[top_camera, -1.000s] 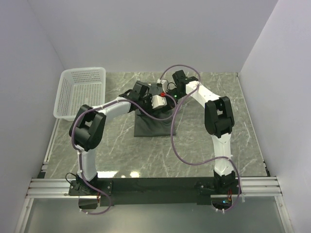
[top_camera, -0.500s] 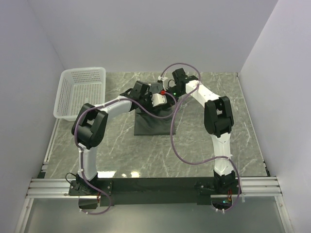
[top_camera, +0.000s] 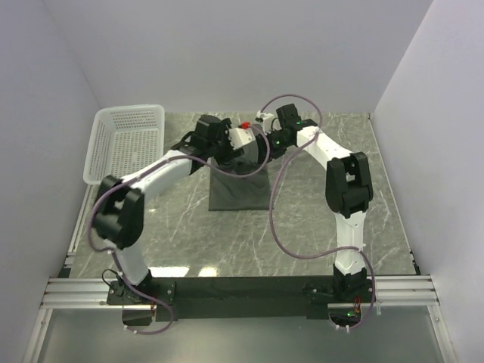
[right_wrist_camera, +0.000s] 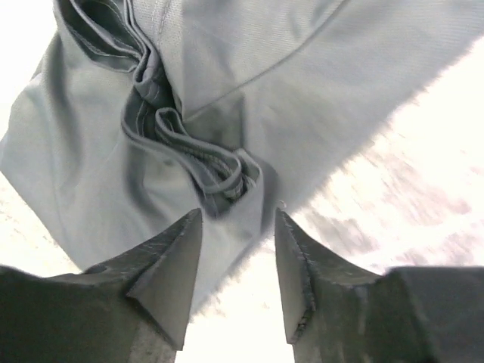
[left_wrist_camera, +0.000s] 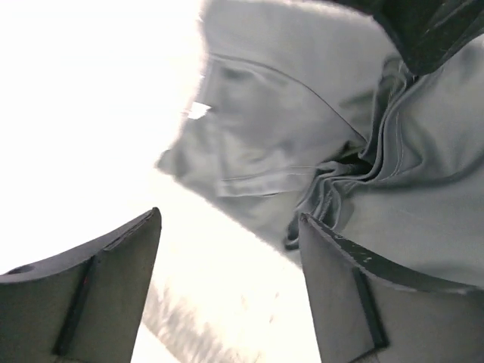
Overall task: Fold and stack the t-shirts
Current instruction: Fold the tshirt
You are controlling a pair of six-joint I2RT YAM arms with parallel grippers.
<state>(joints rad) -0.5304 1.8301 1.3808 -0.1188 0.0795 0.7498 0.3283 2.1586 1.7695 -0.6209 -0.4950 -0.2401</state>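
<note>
One dark grey t-shirt [top_camera: 240, 193] lies only partly folded, its far part bunched, at the middle of the marble table. Both grippers hover close together over its far edge. In the left wrist view, my left gripper [left_wrist_camera: 228, 218] stands wide open with only bright table between its fingers, and the bunched shirt [left_wrist_camera: 287, 136] lies beyond them. My right gripper [right_wrist_camera: 238, 213] is open too, its tips just above the shirt's [right_wrist_camera: 227, 83] edge and a gathered fold, gripping nothing. From above, the left gripper [top_camera: 225, 143] and right gripper [top_camera: 266, 147] nearly meet.
A white mesh basket [top_camera: 128, 144] sits at the table's far left corner. White walls close in the table on three sides. The right arm's purple cable [top_camera: 274, 219] loops over the table right of the shirt.
Both grippers have opened and let go of the shirt's fabric. They have drawn back from over the shirt toward its far edge, and the left arm's elbow has swung left.
</note>
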